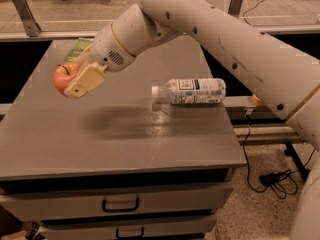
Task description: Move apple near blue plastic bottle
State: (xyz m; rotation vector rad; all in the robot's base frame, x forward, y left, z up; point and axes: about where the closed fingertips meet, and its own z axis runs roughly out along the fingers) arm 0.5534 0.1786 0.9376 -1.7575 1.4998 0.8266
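**Aloft in the gripper [71, 80]: apple [61, 77], apart from blue plastic bottle [192, 91]**

Nearest, drawer fronts [120, 204] with dark handles beneath the grey table [125, 154]. Above its left half, clear of the surface, cream fingers [86, 78] pinching the orange-red apple, dark shadow [120, 121] underneath. Further right, flat on its side on the tabletop, the blue plastic bottle, white cap pointing left. Behind, at the far-left edge, a green bag [77, 48] partly hidden by the wrist.
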